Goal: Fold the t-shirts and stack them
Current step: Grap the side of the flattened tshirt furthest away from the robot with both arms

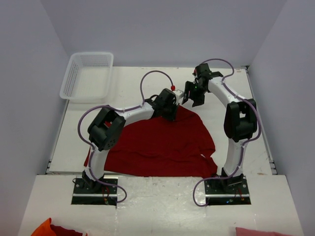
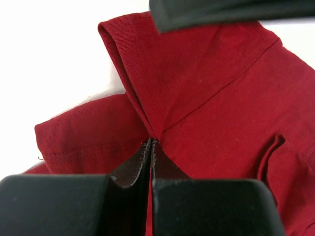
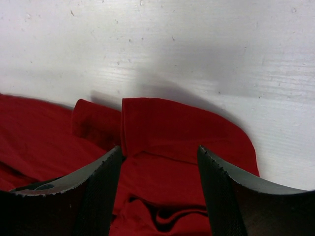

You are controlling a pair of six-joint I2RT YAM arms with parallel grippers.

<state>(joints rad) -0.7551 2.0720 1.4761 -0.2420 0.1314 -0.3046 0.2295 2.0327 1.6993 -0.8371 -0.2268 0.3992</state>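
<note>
Top: shirt is spread on desk, centre toward 6 o'clock. Left pincer is set at its 12 o'clock edge, right pincer just beside at 1 o'clock.
Left wrist: a shirt fold is pinched between closed jaws.
Right wrist: jaws are held wide over shirt's edge.

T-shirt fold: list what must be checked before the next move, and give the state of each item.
1. Left gripper shut on a pinched ridge of the t-shirt: ok.
2. Right gripper open, above the cloth's far edge, gripping nothing: ok.
3. T-shirt spread flat enough to fold: not ok, it is bunched and creased.
4. Which part of the shirt the left gripper holds, sleeve or hem: cannot tell.
5. Basket out of both arms' way, at the far left corner: ok.
</note>
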